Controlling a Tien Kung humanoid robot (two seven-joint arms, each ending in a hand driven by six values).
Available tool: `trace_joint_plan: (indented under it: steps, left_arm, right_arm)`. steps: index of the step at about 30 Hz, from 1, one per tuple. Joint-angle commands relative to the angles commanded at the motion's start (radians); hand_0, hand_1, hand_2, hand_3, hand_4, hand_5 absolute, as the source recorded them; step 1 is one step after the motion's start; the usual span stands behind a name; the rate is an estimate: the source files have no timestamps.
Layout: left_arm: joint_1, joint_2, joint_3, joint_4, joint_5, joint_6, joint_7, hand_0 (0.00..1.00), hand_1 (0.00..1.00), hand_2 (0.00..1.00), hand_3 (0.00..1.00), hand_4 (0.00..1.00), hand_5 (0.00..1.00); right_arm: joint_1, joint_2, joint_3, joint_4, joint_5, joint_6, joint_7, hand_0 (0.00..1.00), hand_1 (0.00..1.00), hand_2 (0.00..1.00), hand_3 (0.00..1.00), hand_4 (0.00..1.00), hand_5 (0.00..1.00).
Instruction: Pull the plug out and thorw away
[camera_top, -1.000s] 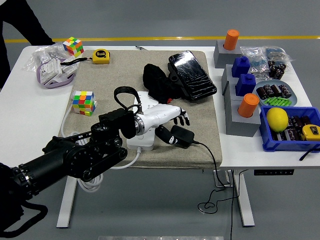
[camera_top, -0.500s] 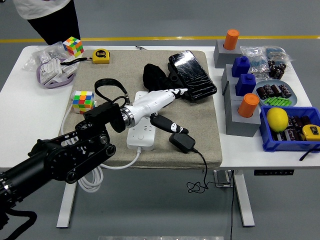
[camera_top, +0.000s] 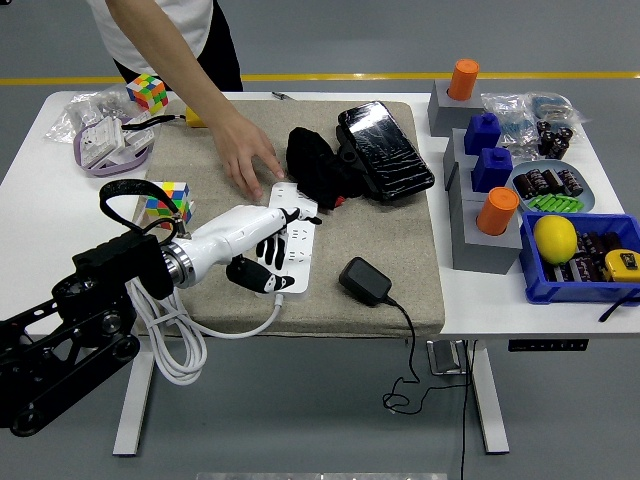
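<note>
Lying unplugged, the plug (camera_top: 364, 281) points its long axis roughly toward our power strip (camera_top: 287, 250); our left hand (camera_top: 262, 256) hovers, fingers (camera_top: 268, 285) spread.

Left arm (camera_top: 70, 325): black, jointed, enters from the lower left corner and reaches right and slightly up over the near part of the surface (camera_top: 40, 230). Forearm shell is white from the wrist on. Left hand (camera_top: 262, 252): palm down, white back, black fingers (camera_top: 272, 246) spread and relaxed, thumb hanging below; nothing grasped. Right arm: not in frame. Person's hand (camera_top: 245, 160): reaches in from the far side of the surface, bare forearm angled down-right, palm down, fingers spread flat, just beyond the left hand.
</note>
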Motion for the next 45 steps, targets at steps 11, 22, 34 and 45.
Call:
trace_joint_plan:
  steps: [11, 22, 34, 45]
  left_arm:
    - [0.024, -0.004, 0.010, 0.058, 0.040, -0.087, 0.088, 0.061, 0.066, 0.120, 0.872, 0.519, 0.002]
    - [0.038, 0.004, 0.019, 0.057, 0.033, -0.093, 0.082, 0.059, 0.064, 0.119, 0.865, 0.521, 0.002]
    - [0.021, -0.016, 0.030, 0.091, 0.035, -0.090, 0.079, 0.058, 0.062, 0.118, 0.864, 0.518, 0.002]
    - [0.010, -0.024, 0.061, 0.128, 0.030, -0.104, 0.086, 0.058, 0.061, 0.117, 0.853, 0.516, 0.002]
  right_arm:
    - [0.003, -0.002, -0.011, 0.008, 0.007, -0.006, 0.004, 0.574, 0.661, 0.675, 0.593, 0.998, 0.470]
    - [-0.003, 0.000, -0.001, 0.003, -0.001, -0.001, 0.002, 0.575, 0.661, 0.674, 0.592, 0.998, 0.470]
    - [-0.001, 0.000, -0.009, 0.004, 0.003, -0.001, 0.003, 0.574, 0.661, 0.675, 0.592, 0.998, 0.469]
    - [0.000, 0.000, -0.005, 0.003, 0.000, -0.001, 0.003, 0.577, 0.661, 0.674, 0.592, 0.998, 0.468]
